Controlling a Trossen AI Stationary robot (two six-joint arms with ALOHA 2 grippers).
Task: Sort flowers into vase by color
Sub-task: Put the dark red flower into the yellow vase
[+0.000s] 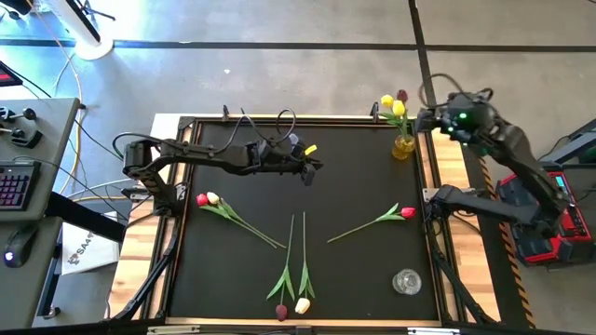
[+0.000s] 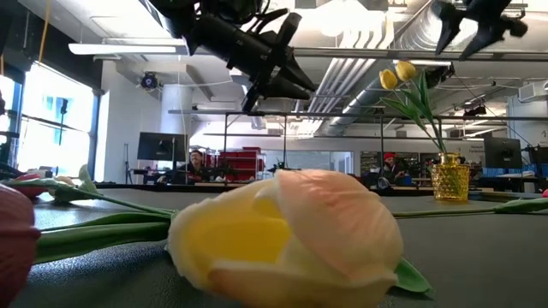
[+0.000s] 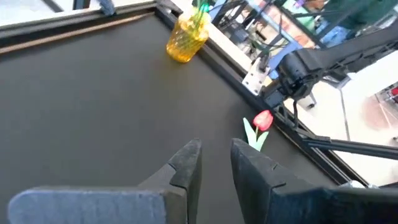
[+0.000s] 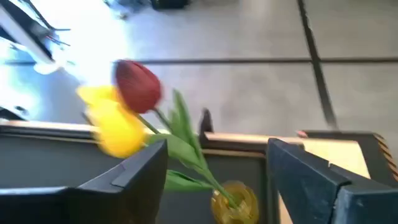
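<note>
Standing at the far right corner of the black table (image 1: pixel 354 186): a yellow glass vase (image 1: pixel 403 146), holding two yellow tulips (image 1: pixel 392 106) and one dark maroon tulip (image 1: pixel 402 95) on green stems. Seen close from the right wrist, maroon head beside the yellow ones, stems running down into the vase mouth. Well nearer than the yellow vase, along the same right edge and close to the near right corner: a clear glass vase (image 1: pixel 406 281), nothing visible inside.

Loose on the table, all well away from the yellow vase: a red tulip (image 1: pixel 407 213) between the two vases, stem pointing toward the centre; a red and a cream-white tulip (image 1: pixel 207 198) side by side toward the left edge; a dark maroon tulip (image 1: pixel 281 312) and a cream tulip (image 1: pixel 303 304) at the near edge, stems pointing to the centre.

Left gripper (image 1: pixel 310 167) raised above the table's far half, left of the yellow vase, fingers nearly together with a narrow gap, pinching nothing. Right gripper (image 1: pixel 430 119) above and just beside the yellow vase, fingers spread wide, nothing between them.

Writing: only part of a white sheet left of the table, letters not legible.
</note>
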